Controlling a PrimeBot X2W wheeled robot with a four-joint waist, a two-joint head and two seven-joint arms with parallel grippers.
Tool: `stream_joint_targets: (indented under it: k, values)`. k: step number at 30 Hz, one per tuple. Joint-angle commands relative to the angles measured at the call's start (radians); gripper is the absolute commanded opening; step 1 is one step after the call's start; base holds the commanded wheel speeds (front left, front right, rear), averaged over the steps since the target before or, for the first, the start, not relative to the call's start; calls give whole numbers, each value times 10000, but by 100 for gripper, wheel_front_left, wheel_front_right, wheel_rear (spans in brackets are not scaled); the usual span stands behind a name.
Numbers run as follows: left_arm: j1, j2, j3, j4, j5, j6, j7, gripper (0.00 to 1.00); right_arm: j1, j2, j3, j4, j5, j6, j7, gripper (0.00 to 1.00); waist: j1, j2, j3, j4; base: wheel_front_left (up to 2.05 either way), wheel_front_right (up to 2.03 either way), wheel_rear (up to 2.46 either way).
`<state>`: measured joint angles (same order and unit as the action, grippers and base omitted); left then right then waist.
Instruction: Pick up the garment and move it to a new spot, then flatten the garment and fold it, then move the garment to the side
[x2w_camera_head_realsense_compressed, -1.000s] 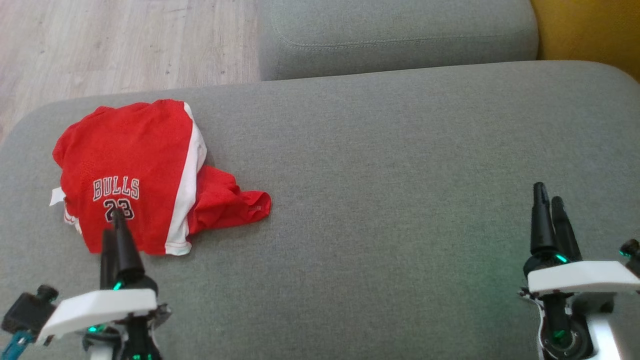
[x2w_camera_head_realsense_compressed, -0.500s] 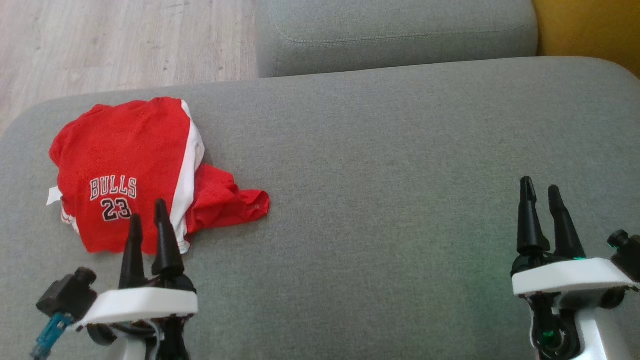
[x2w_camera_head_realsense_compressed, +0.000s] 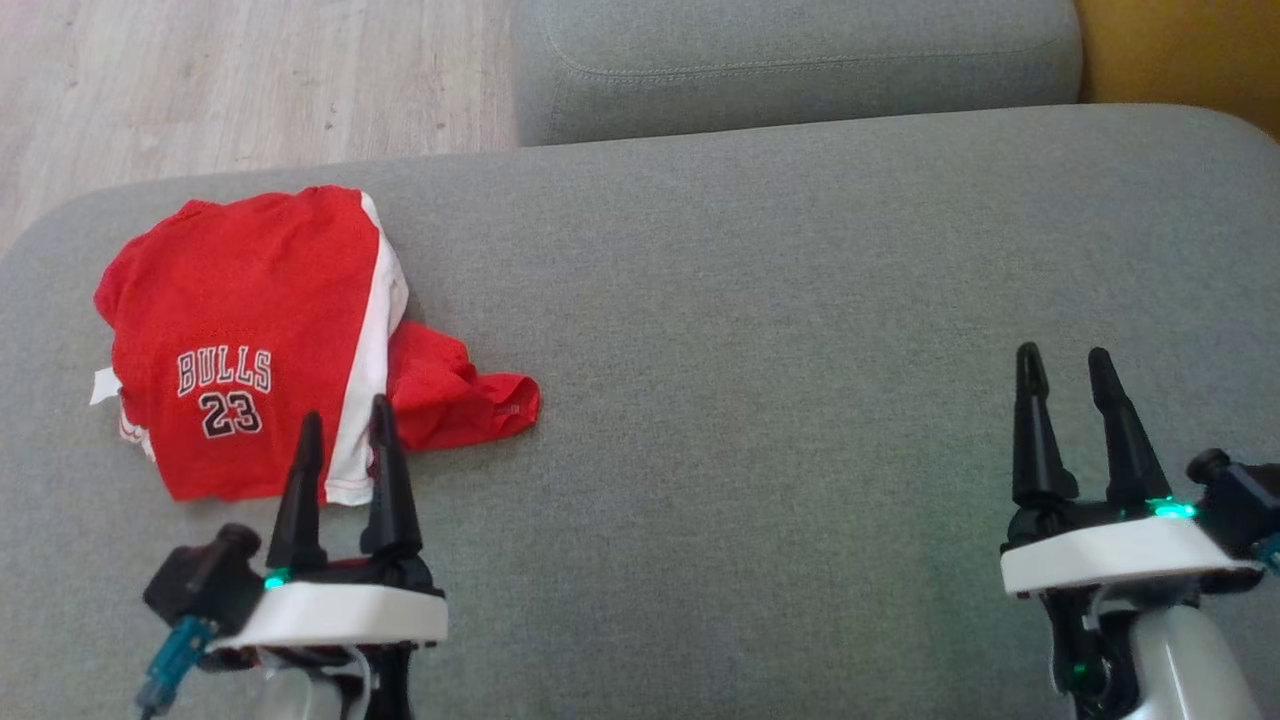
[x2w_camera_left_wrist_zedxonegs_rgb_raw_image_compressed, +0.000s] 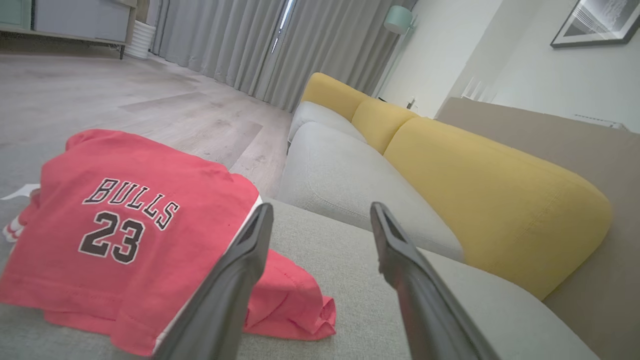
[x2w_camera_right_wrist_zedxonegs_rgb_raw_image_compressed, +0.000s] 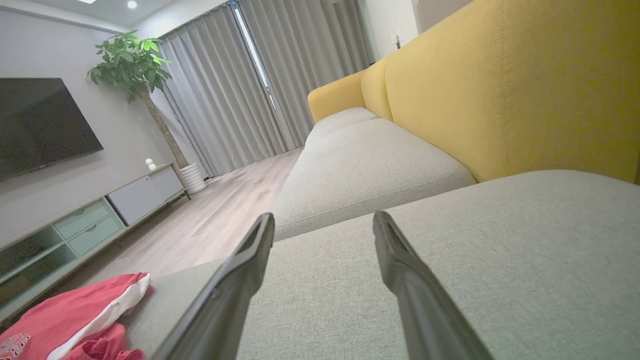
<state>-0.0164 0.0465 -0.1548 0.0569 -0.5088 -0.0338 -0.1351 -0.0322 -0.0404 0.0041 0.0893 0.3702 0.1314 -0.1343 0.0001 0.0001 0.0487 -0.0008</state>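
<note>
The garment (x2w_camera_head_realsense_compressed: 250, 330) is a red jersey with a white side stripe and "BULLS 23" on it, lying crumpled at the left end of the grey sofa seat (x2w_camera_head_realsense_compressed: 760, 330). My left gripper (x2w_camera_head_realsense_compressed: 345, 425) stands open just in front of the garment's near right corner, fingertips over its hem, nothing between them. The left wrist view has the garment (x2w_camera_left_wrist_zedxonegs_rgb_raw_image_compressed: 120, 225) to the left of the open fingers (x2w_camera_left_wrist_zedxonegs_rgb_raw_image_compressed: 240, 270). Far to the right, my right gripper (x2w_camera_head_realsense_compressed: 1062, 362) is open over bare cushion. Its wrist view catches the garment (x2w_camera_right_wrist_zedxonegs_rgb_raw_image_compressed: 75, 312) at the lower left.
Wooden floor (x2w_camera_head_realsense_compressed: 250, 80) lies beyond the seat's far left edge. A second grey cushion (x2w_camera_head_realsense_compressed: 790, 60) adjoins at the back, and yellow backrests (x2w_camera_left_wrist_zedxonegs_rgb_raw_image_compressed: 495, 195) run along the right. A TV cabinet (x2w_camera_right_wrist_zedxonegs_rgb_raw_image_compressed: 90, 220) stands across the room.
My left gripper has shifted right, from over the "23" print to the jersey's white-striped corner, and turned so both fingers show apart. The right gripper moved slightly left and also turned. The garment lies unmoved.
</note>
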Motion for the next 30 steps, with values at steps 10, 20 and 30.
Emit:
stream_joint_targets:
  k: [10,20,30]
  values:
    - [-590,317,-333,-568,1574,392,-400,100,-652,-81,401,-594,-1645,-6,-414,100,-1,-1,45,-41,0,0,0]
    - [-680,590,-969,-533,2890,869,-696,100,-664,-87,633,-638,-3151,-6,-708,100,-1,-1,56,-21,0,0,0]
    - [-536,288,-668,-783,2812,620,-994,100,-619,-93,777,-575,-3121,-7,-1003,100,-1,-1,78,-59,0,0,0]
